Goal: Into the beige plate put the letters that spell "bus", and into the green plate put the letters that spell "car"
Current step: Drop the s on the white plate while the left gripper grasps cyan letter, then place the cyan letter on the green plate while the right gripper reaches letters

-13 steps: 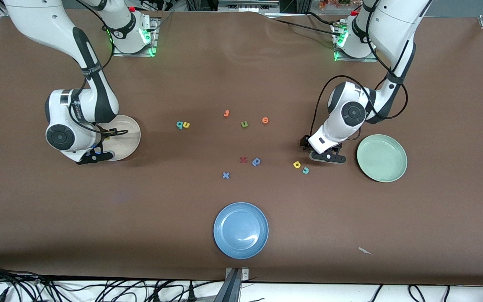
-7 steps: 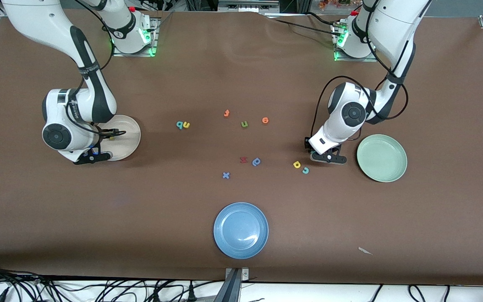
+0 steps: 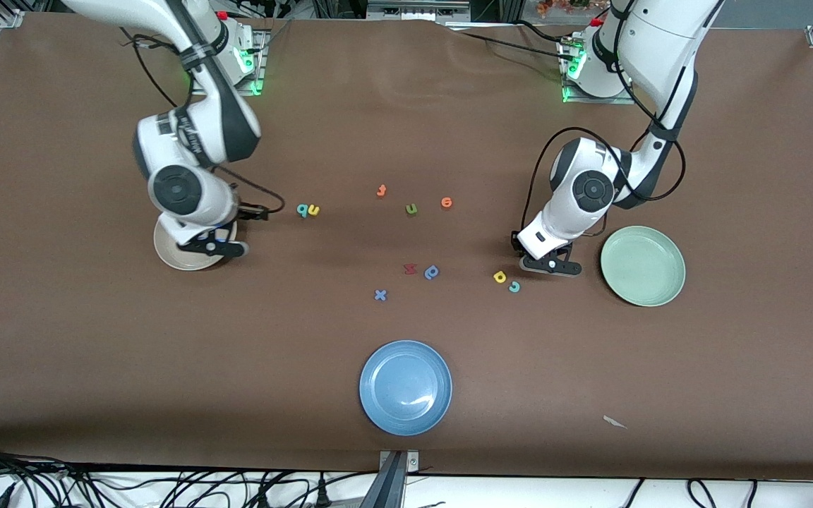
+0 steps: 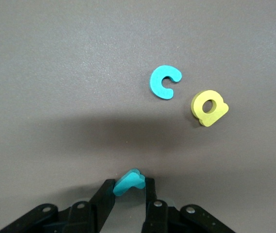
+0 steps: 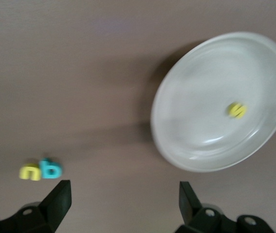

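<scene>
left claw [image 4: 129,187] pinching teal r [image 4: 128,182] low over tabletop [image 3: 406,127], beside c [image 4: 164,82] and a [image 4: 209,108]. you lift straight, carry to green plate [image 3: 643,265]. right claw [image 5: 123,196] spread, above beige plate [image 5: 223,102] edge; s [image 5: 236,109] inside.

Bench [image 3: 96,367] covered edge to edge in a brown mat, lightly creased. Black cables [image 3: 166,487] lie tangled on a white strip along the bench edge nearest the front camera. Green indicator lights [image 3: 255,86] glow at the edge farthest from the front camera.
</scene>
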Tool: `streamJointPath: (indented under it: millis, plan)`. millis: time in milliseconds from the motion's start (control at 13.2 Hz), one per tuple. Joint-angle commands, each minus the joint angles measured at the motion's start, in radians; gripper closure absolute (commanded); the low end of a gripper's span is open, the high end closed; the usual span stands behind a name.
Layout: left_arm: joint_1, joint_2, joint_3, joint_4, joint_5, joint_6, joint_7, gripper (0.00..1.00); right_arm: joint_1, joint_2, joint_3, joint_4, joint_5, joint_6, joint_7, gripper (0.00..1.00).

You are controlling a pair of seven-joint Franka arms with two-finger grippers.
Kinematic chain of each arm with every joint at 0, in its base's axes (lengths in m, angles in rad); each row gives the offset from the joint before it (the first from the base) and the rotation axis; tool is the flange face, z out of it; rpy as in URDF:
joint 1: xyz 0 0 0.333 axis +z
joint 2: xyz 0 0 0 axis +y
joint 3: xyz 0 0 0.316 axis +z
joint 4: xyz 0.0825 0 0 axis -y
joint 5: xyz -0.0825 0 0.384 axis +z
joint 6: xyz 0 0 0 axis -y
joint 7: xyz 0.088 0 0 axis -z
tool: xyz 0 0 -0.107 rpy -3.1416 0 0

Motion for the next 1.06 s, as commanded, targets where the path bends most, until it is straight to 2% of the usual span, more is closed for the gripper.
streamJointPath:
  millis: [0,304,456,684,988]
  plan:
    - [-0.012,0.015,0.02,0.011,0.015,0.006,-0.002,1.0,-0.01,0.005,0.084,-0.045,0.005,0.059,0.208,0.02]
    - [0.039,-0.084,0.041,0.017,0.096,-0.062,0.006,1.0,-0.009,0.022,0.164,-0.16,0.003,0.275,0.378,0.02]
    - [0.097,-0.134,0.043,0.016,0.146,-0.103,0.029,1.0,-0.006,0.036,0.169,-0.185,-0.016,0.344,0.365,0.03]
    - [0.177,-0.19,0.043,0.006,0.15,-0.186,0.146,1.0,-0.006,0.048,0.169,-0.2,-0.047,0.375,0.276,0.04]
    - [0.263,-0.195,0.094,-0.033,0.15,-0.195,0.346,1.0,-0.007,0.07,0.161,-0.199,-0.047,0.418,0.401,0.06]
